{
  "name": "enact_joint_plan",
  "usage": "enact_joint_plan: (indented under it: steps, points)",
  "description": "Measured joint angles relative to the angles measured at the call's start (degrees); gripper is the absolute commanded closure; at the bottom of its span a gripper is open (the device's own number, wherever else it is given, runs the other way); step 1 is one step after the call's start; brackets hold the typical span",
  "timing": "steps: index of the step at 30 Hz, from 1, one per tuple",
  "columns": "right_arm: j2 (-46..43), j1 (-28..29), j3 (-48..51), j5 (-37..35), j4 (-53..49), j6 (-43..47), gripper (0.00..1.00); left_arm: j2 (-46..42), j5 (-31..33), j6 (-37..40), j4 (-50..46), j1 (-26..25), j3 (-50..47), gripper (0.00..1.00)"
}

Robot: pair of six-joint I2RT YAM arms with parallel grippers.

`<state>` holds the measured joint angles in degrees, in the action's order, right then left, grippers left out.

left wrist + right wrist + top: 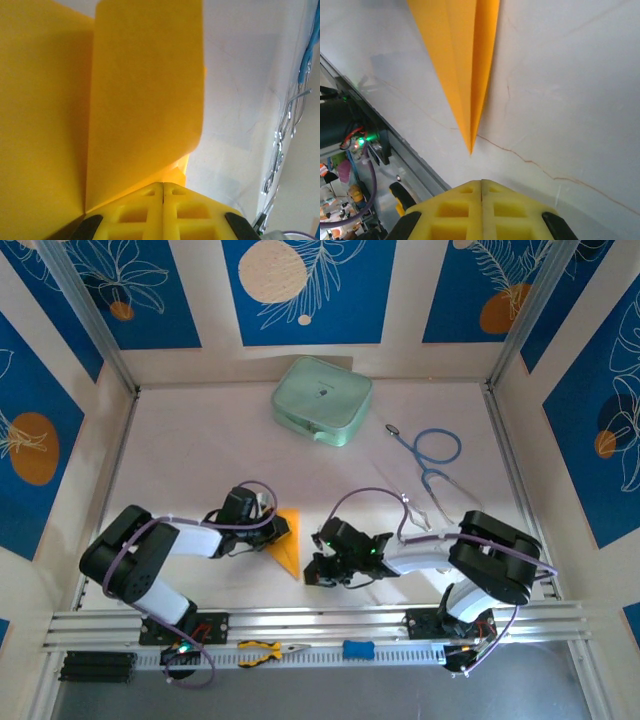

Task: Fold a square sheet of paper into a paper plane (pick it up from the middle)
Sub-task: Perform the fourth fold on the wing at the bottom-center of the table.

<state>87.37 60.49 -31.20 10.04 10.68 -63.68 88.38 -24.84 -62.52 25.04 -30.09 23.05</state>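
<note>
Top cam: the narrow, pointed orange-yellow paper plane [288, 546] lies on the white table [200, 440], near the front edge, btw the two arms. Its sharp tip points toward the front rail. The left gripper [280, 530] is at the plane's left edge, touching it. The right gripper [318, 570] is just to the right of the plane, not touching it.

Left wrist cam: the left gripper [163, 186] has its yellow pads [135, 212] pressed tight together, w/ only a thin line btw them. The paper plane [145, 85] is right up against the tips & one flap of it stands up off the table. Can't tell if a bit of paper is caught in the pads.

Right wrist cam: the right gripper [481, 182] has its yellow pads [512, 210] pressed together too, w/ nothing btw them. The plane [465, 60] shows long folds down its length. Its tip points at the gripper, w/ a small gap of bare table in front of the pads.

Other stuff: a pale green rounded-square case [322, 400] sits at the back of the table. A blue-tubed stethoscope [440, 430] w/ silver metal parts lies to the right of it, well apart from the plane. Small yellow-and-black-handled pliers [265, 650] & a small blue block [357, 648] lie along the front rail.
</note>
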Motion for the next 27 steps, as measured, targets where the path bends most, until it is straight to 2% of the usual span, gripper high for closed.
enact_joint_plan:
  steps: [9, 15, 21, 27]
  points:
    - [0.6, -5.3, -5.0, -1.5, 0.1, 0.4, 0.94, -2.4, 5.3, -3.2, 0.7, -1.9, -1.9, 0.98]
    - [7.8, -5.5, -12.0, -0.9, 2.7, 0.2, 0.94, -2.4, 5.9, -3.7, 1.2, -2.2, -2.0, 0.98]
    - [13.6, -5.7, -12.5, -0.9, 5.5, -1.0, 0.95, -2.4, 5.9, -3.7, 1.3, -2.3, -2.0, 0.98]
    - [15.7, -6.0, -14.3, -0.8, 6.0, -1.2, 0.95, -2.4, 5.9, -3.7, 1.4, -2.3, -2.1, 0.98]
